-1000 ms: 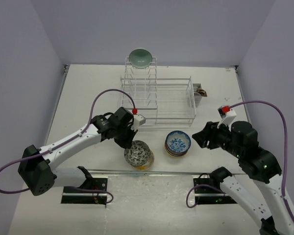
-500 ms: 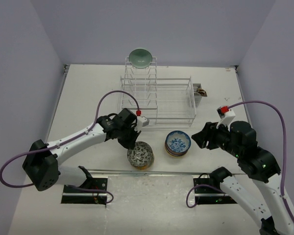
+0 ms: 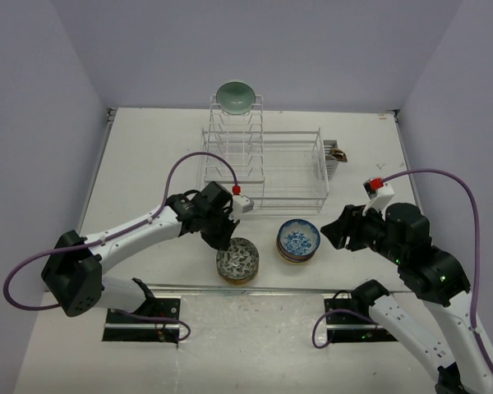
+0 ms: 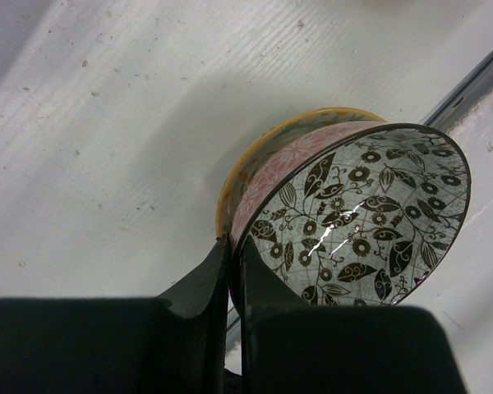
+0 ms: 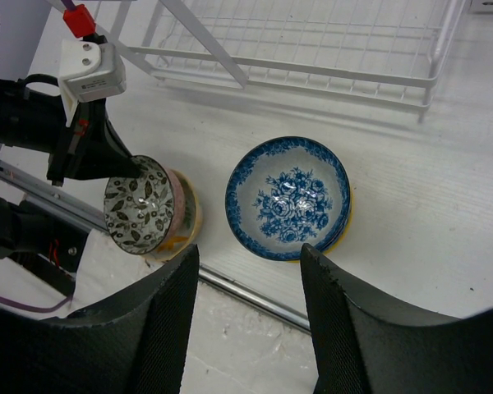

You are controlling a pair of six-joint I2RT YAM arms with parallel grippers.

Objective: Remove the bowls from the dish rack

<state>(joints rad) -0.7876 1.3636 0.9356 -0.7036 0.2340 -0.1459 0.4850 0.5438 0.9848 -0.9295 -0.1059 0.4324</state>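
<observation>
My left gripper [image 3: 223,237] [image 4: 232,256] is shut on the rim of a bowl with a black-and-white leaf pattern [image 3: 237,259] [image 4: 363,220] [image 5: 138,205]. That bowl is pink outside and tilts over a yellow bowl [image 4: 251,156] [image 5: 189,215] on the table. A blue-white floral bowl [image 3: 299,239] [image 5: 287,197] tops a short stack to the right. My right gripper [image 3: 332,232] [image 5: 248,256] hangs open above and just right of that stack, holding nothing. The dish rack [image 3: 267,168] [image 5: 312,41] stands behind, with a pale green bowl [image 3: 236,95] upright at its far end.
A small ribbed holder with a brownish item [image 3: 336,153] hangs on the rack's right end. A metal strip [image 3: 189,288] [image 5: 255,294] runs along the table's near edge, just in front of both bowl stacks. Walls close in the table on three sides.
My left gripper has carried the leaf-patterned bowl a little to the right, still over the yellow bowl. The right arm has barely moved.
</observation>
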